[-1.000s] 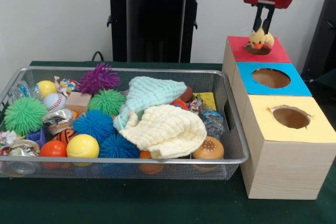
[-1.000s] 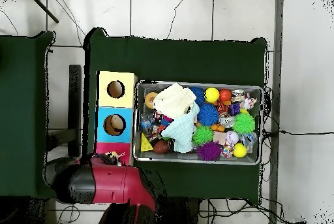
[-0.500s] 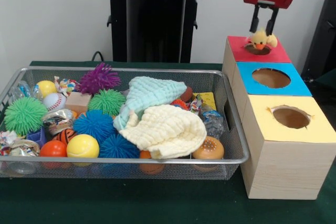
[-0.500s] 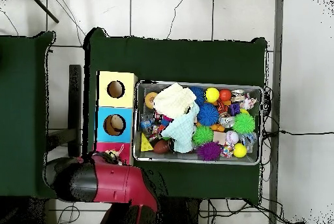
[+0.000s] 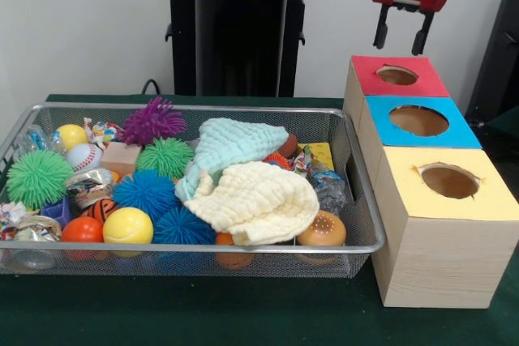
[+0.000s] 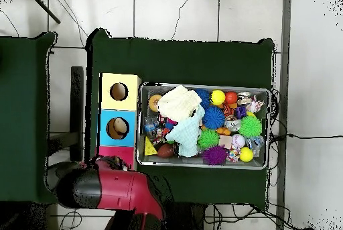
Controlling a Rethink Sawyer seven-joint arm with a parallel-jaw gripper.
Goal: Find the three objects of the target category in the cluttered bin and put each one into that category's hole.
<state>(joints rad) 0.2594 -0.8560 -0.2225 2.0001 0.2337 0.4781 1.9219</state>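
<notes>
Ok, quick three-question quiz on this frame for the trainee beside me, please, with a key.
1. True or false: the gripper is open and holds nothing.
2. Which box does the gripper hang above: A the red-topped box, B the blue-topped box, C the yellow-topped box?
3. Fill in: in the wire bin, the mint cloth lies partly under the ____ cloth.

Key: 1 true; 2 A; 3 cream.
</notes>
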